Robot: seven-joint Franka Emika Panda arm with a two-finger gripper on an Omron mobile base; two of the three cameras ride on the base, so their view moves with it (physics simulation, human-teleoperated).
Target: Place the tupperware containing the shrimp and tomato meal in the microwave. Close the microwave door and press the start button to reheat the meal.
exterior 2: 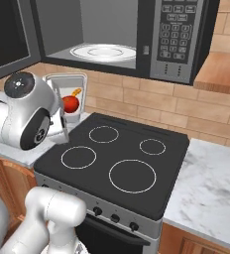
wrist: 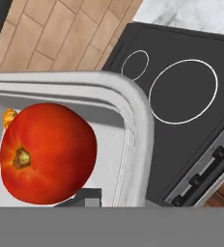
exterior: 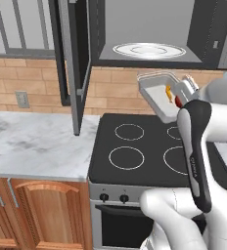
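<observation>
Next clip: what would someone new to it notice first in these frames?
First, the tupperware held tilted in the air above the black cooktop, gripped at its rim by the gripper, with a red tomato and an orange shrimp inside. Just above it the microwave gapes open, its white turntable bare, and the microwave door swung out to the left.
</observation>
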